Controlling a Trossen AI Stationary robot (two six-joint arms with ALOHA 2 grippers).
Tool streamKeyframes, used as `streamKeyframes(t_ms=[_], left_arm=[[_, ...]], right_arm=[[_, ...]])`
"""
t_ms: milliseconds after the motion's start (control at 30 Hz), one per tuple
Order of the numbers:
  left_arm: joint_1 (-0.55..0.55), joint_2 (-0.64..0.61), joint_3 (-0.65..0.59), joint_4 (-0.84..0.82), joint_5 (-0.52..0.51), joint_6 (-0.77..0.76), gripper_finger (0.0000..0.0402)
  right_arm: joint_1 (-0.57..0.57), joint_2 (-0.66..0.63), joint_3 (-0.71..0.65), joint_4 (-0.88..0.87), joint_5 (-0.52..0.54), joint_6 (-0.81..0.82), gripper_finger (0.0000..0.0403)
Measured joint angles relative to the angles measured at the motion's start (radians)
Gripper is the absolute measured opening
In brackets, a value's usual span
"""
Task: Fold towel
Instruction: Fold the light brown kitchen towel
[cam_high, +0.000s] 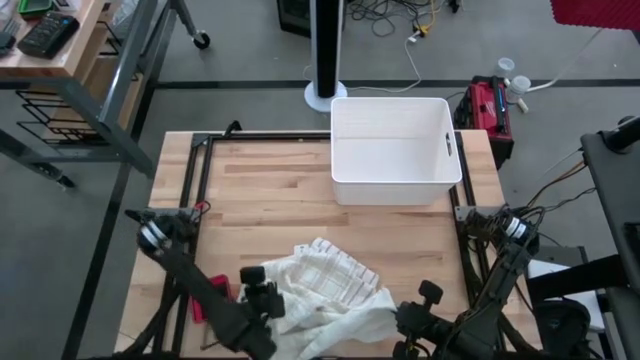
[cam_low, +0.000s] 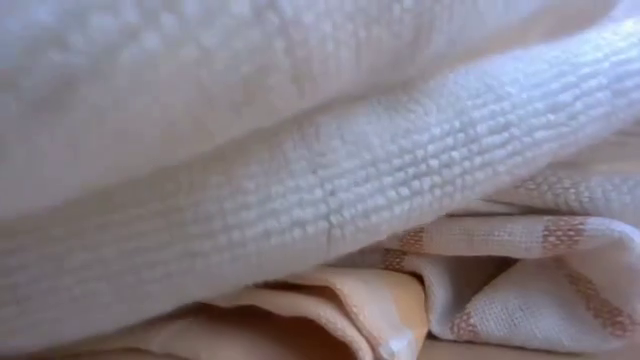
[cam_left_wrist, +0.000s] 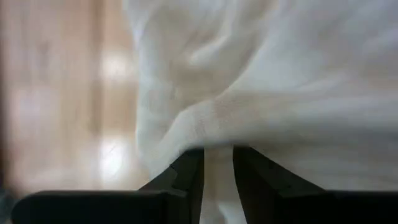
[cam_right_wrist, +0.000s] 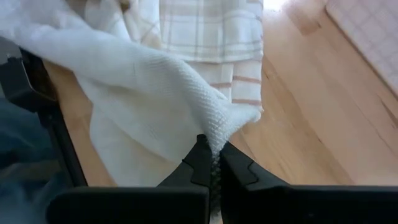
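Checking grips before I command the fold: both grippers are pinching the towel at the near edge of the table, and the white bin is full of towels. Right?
Not quite. The high view shows the white bin empty. The rest holds: the left gripper and right gripper each pinch the towel at the near edge of the table.

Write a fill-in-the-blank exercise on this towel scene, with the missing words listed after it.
1. Each gripper, the left gripper and the right gripper, is shut on the ____.
2. The towel lies crumpled on the ____ table.
3. The white bin at the table's far side holds ____.

Missing words: towel; wooden; nothing
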Motion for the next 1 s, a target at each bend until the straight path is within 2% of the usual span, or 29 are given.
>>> streamKeyframes(t_ms=[133, 200, 333, 533, 667, 833, 933, 1000], left_arm=[[-0.067, -0.105, -0.018, 0.293, 0.093, 0.19, 0.0075], [-0.112, -0.129, -0.039, 0.453, 0.101, 0.236, 0.0075], [-0.184, -0.129, -0.071, 0.611, 0.05, 0.16, 0.0075], [-0.226, 0.035, -0.052, 0.631, 0.064, 0.008, 0.0075], [-0.221, 0.15, 0.036, 0.554, 0.097, 0.013, 0.0075], [-0.226, 0.245, 0.201, 0.265, 0.079, 0.006, 0.0075], [-0.216, 0.297, 0.23, 0.091, 0.072, -0.051, 0.0075], [-0.199, 0.311, 0.222, 0.046, 0.077, -0.068, 0.0075]], right_arm=[[0.0, 0.0, 0.0, -0.001, 0.012, -0.009, 0.0], [0.0, 0.0, 0.0, -0.001, 0.023, -0.011, 0.0], [0.0, 0.0, 0.0, -0.001, 0.038, -0.018, 0.0], [-0.013, 0.0, 0.0, 0.0, 0.062, -0.033, 0.0], [-0.03, 0.0, 0.0, 0.003, 0.063, -0.009, 0.0], [-0.057, 0.0, -0.001, 0.006, 0.064, 0.025, 0.0], [-0.073, 0.0, -0.002, 0.007, 0.091, 0.007, 0.0], [-0.079, 0.0, -0.002, 0.007, 0.115, 0.002, 0.0]])
